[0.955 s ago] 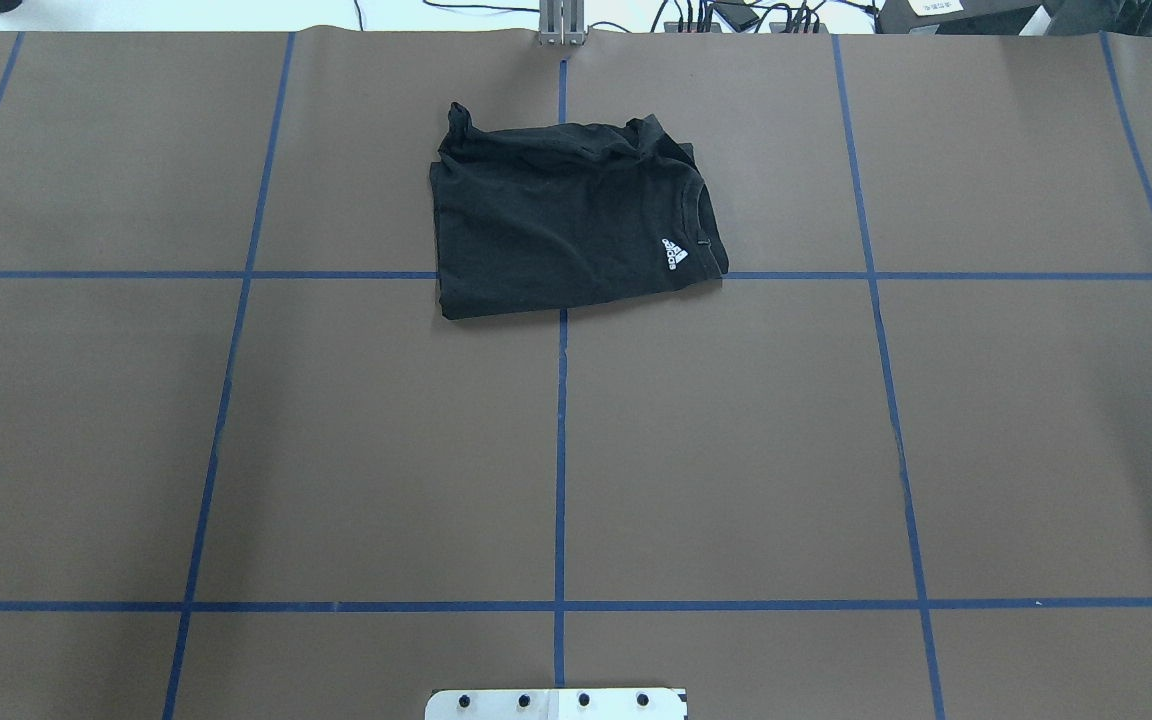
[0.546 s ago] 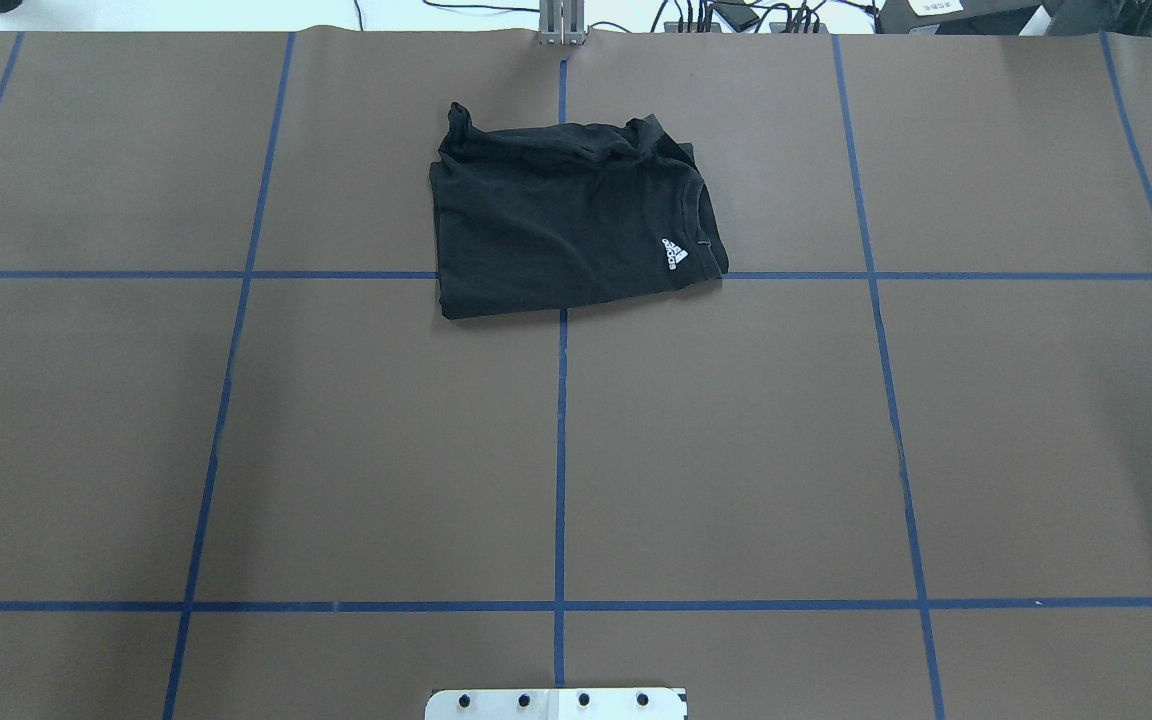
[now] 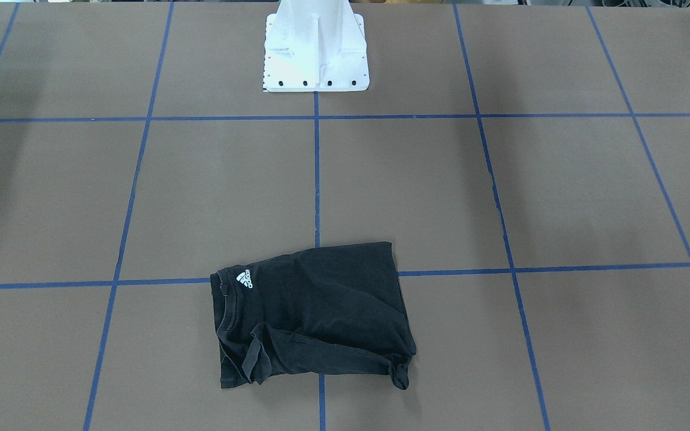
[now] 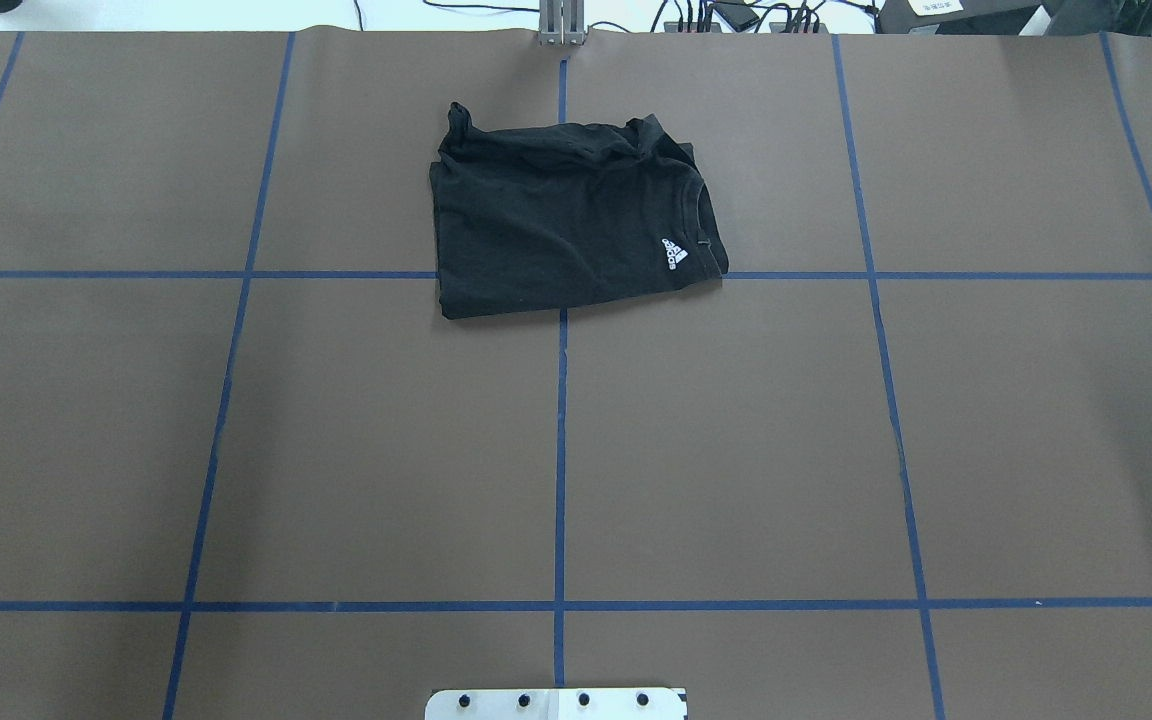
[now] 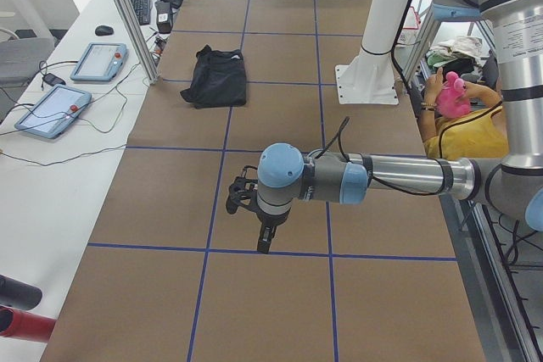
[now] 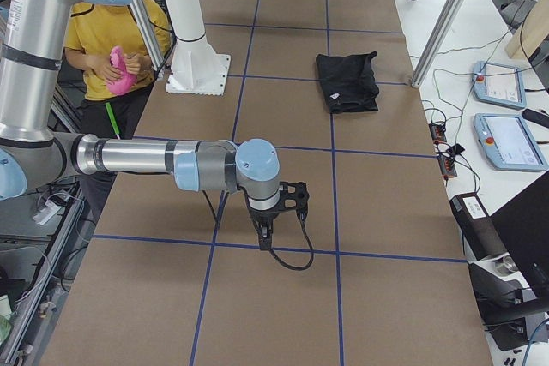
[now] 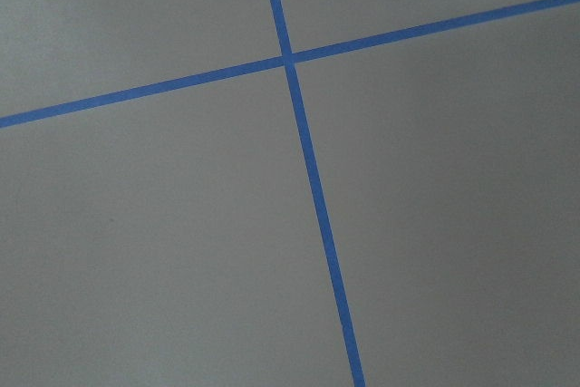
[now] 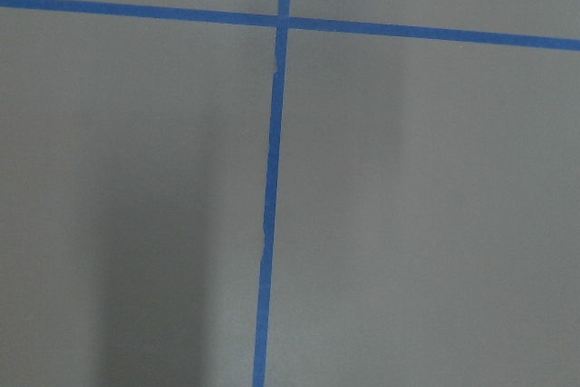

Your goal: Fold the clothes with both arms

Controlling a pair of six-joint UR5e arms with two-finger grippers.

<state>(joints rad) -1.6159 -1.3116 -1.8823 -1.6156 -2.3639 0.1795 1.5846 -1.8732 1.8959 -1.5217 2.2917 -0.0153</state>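
Observation:
The black T-shirt (image 4: 561,225) lies folded into a rough rectangle at the far middle of the brown table, with its small white logo (image 4: 676,253) facing up near the collar. It also shows in the front view (image 3: 312,311) and both side views (image 5: 218,78) (image 6: 347,81). The orbit graphic is hidden. My left gripper (image 5: 265,242) hangs over bare table far from the shirt, seen only in the left side view. My right gripper (image 6: 264,234) does the same in the right side view. I cannot tell whether either is open or shut. Both wrist views show only table and blue tape.
The white mounting pedestal (image 3: 315,48) stands at the robot's edge of the table. Blue tape lines (image 4: 560,450) grid the brown cover. A person in yellow (image 6: 111,40) stands beside the pedestal. Tablets (image 5: 51,108) and cables lie on the white bench beyond the far edge.

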